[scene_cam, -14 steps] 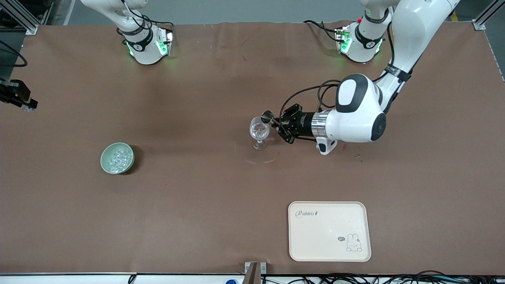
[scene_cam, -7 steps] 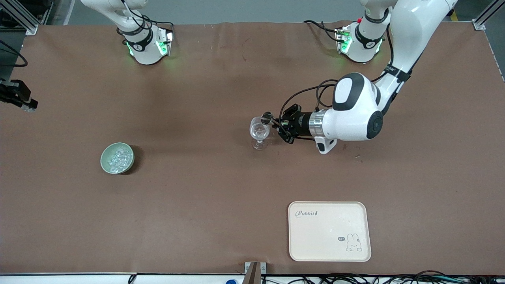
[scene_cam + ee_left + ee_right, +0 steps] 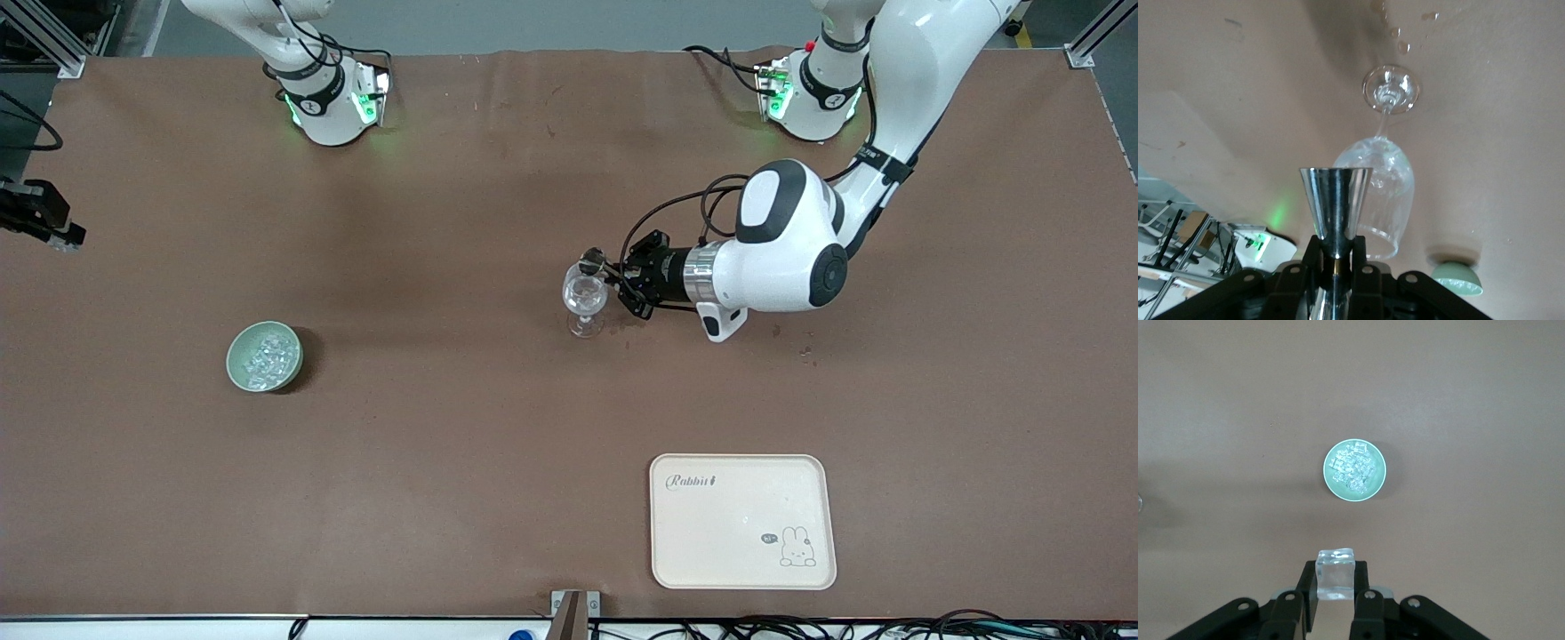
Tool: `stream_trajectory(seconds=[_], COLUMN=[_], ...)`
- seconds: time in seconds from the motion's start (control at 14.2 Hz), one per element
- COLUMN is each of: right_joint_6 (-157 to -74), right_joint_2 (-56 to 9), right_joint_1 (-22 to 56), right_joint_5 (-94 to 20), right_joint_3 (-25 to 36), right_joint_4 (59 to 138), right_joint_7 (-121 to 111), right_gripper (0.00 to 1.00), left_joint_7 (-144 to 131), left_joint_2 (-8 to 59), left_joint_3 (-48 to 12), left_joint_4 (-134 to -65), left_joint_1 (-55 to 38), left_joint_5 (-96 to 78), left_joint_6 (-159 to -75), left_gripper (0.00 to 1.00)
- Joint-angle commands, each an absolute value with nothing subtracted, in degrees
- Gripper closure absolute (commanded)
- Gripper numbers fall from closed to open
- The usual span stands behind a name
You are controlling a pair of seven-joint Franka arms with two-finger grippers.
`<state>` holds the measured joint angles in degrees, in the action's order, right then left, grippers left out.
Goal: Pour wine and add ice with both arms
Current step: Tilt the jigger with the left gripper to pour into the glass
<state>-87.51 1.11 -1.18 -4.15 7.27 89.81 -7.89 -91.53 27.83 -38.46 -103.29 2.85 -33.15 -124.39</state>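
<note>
My left gripper (image 3: 612,276) is shut on the waist of the shiny metal jigger (image 3: 591,262), which lies tipped with its mouth at the rim of the clear stemmed wine glass (image 3: 584,299) standing mid-table. The left wrist view shows the gripper (image 3: 1336,250), the jigger (image 3: 1335,203) and the glass (image 3: 1381,193). No liquid is discernible in the glass. My right gripper (image 3: 1335,585) is shut on one clear ice cube (image 3: 1335,572), high over the table near the pale green bowl (image 3: 1381,471) holding a heap of ice (image 3: 1353,468). The bowl (image 3: 236,366) sits toward the right arm's end. The right gripper is at the edge of the front view.
A cream rabbit tray (image 3: 742,520) lies nearer the front camera, toward the left arm's end. A few wet drops (image 3: 1395,30) mark the table by the glass's foot. My black right gripper shows at the table edge at the right arm's end.
The left arm has shifted a little toward the glass, bringing the tipped jigger closer over its rim. The bowl, glass and tray have not moved.
</note>
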Motion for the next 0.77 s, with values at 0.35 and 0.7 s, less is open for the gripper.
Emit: stream_trajectory(seconds=[0.35, 0.7], right_joint_6=[-87.63, -87.71], right_joint_2=[1.93, 1.93], right_joint_1=[-1.58, -1.58], right_joint_5=[-3.69, -3.69], right_joint_3=[6.77, 6.77], right_joint_4=[90.70, 90.70], right_joint_7=[-7.56, -7.56], right_gripper=[0.94, 0.94], left_joint_7=[-93.34, -84.48], left_joint_2=[29.09, 29.79], left_joint_3=[-38.41, -38.41], left_joint_4=[-100.81, -96.95], left_joint_1=[5.09, 8.86], left_joint_5=[-32.51, -44.99], left_joint_6=[-124.45, -116.65], left_gripper=[0.99, 0.99])
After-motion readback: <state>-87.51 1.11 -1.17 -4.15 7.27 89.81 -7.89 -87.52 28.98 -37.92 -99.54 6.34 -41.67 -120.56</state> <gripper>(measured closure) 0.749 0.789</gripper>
